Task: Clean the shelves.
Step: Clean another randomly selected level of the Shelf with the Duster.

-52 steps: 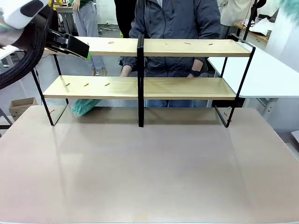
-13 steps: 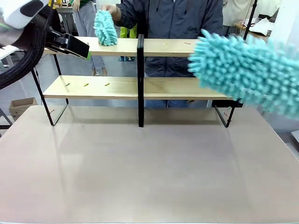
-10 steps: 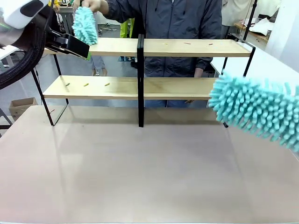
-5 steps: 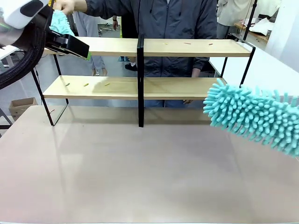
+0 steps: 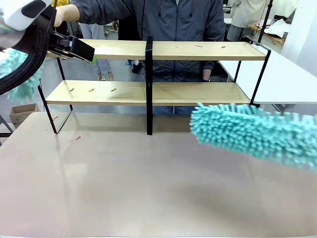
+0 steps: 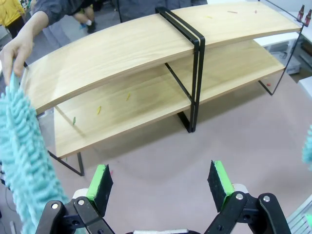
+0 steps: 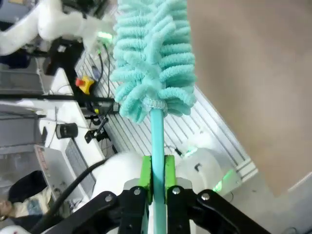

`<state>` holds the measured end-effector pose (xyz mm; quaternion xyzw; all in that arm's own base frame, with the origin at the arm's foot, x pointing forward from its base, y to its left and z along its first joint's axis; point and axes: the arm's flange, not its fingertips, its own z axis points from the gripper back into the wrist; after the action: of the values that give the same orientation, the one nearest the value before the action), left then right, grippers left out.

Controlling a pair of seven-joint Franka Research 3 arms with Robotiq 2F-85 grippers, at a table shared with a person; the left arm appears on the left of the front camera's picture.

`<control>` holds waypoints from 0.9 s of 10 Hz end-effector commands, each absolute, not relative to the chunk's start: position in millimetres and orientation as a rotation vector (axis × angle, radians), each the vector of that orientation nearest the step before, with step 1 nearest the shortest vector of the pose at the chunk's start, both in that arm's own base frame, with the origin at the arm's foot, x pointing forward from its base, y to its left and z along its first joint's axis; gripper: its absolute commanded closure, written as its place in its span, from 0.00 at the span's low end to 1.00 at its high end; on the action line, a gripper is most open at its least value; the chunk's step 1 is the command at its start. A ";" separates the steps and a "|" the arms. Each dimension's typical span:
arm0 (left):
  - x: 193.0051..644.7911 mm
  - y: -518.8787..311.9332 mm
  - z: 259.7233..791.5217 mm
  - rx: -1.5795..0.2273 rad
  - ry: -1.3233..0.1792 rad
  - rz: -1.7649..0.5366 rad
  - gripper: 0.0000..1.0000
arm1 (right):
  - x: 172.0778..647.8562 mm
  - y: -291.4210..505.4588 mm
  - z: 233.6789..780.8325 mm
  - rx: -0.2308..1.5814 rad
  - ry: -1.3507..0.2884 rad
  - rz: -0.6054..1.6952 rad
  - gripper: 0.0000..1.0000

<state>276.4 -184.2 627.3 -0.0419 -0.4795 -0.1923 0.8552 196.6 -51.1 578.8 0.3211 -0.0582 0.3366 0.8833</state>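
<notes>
Masking shelves [image 5: 198, 92] at right: blurred duster [image 5: 247, 131]

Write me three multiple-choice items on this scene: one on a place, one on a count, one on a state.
1. Where is the person's duster?
A. past the left end of the shelves
B. on the lower right board
C. flat on the table

2. How many boards high are the shelves?
A. one
B. two
C. four

3. What are the right fingers doing?
A. spread, empty
B. shut on nothing
C. shut on a duster handle

Answers:
1 A, a hand holds it there.
2 B, there is an upper and a lower board.
3 C, the teal handle sits clamped between them.
</notes>
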 end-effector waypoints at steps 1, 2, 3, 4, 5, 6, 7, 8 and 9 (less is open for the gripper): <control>276.1 -183.3 628.0 -0.081 -1.017 -0.401 0.00 | 234.4 -12.9 580.6 0.622 -0.191 0.635 0.88; 276.1 -183.3 628.0 -0.081 -1.017 -0.401 0.00 | 244.9 0.5 585.9 0.618 -0.248 0.644 0.88; 276.1 -183.3 628.0 -0.081 -1.017 -0.401 0.00 | 252.4 9.4 598.2 0.608 -0.333 0.619 0.88; 276.1 -183.3 628.0 -0.081 -1.017 -0.401 0.00 | 261.4 19.5 617.6 0.604 -0.426 0.604 0.88; 276.1 -183.3 628.0 -0.081 -1.017 -0.401 0.00 | 270.3 28.4 637.5 0.601 -0.474 0.626 0.88; 276.1 -183.3 628.0 -0.081 -1.017 -0.401 0.00 | 279.1 37.9 659.1 0.594 -0.507 0.629 0.88; 276.1 -183.3 628.0 -0.081 -1.017 -0.401 0.00 | 288.9 47.6 681.5 0.567 -0.523 0.614 0.88; 276.1 -183.3 628.0 -0.081 -1.017 -0.401 0.00 | 305.4 58.7 707.0 0.536 -0.526 0.592 0.88; 276.1 -183.3 628.0 -0.081 -1.017 -0.401 0.00 | 322.4 69.8 723.5 0.497 -0.515 0.568 0.88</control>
<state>276.4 -184.2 627.3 -0.0419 -0.4796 -0.1923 0.8551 297.6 60.1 707.7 0.2561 -0.2594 0.2978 0.8823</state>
